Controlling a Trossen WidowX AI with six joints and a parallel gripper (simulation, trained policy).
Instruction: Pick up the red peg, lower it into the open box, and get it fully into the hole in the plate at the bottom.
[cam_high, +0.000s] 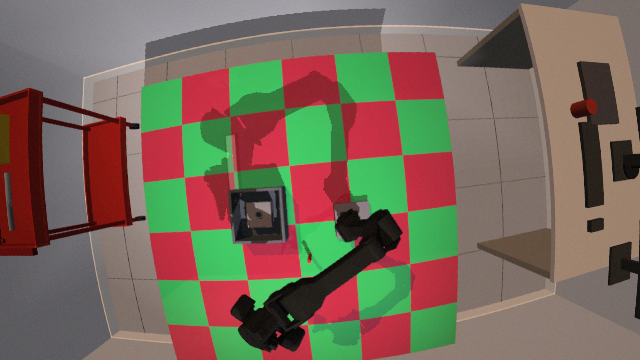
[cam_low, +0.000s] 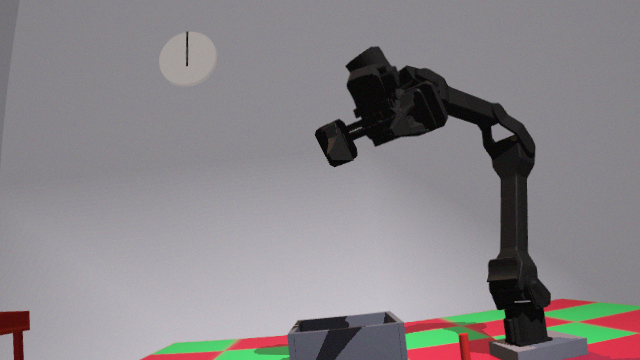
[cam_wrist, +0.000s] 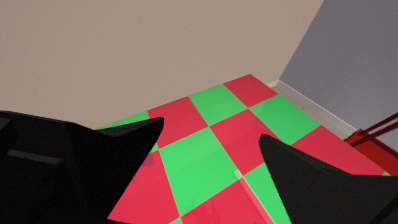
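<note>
The red peg (cam_high: 309, 258) (cam_low: 465, 345) stands upright on the checkered surface, between the box and the arm's base. The open grey box (cam_high: 285, 215) (cam_low: 382, 342) stands to one side of it. The plate (cam_high: 266, 206) lies at the bottom of the box, and its dark round hole (cam_high: 258, 214) is visible and empty. My gripper (cam_high: 268, 322) (cam_low: 384, 131) (cam_wrist: 211, 130) is open and high above the surface, well away from the peg and the box. Nothing is between its fingers. In the wrist view neither the peg nor the box shows.
The arm's grey base block (cam_high: 357, 206) (cam_low: 567, 345) stands right of the box in the top view. A pale strip (cam_high: 232, 160) (cam_wrist: 255, 197) lies beside the box. A red chair-like frame (cam_high: 105, 172) is at the left, and a beige desk (cam_high: 560, 165) at the right.
</note>
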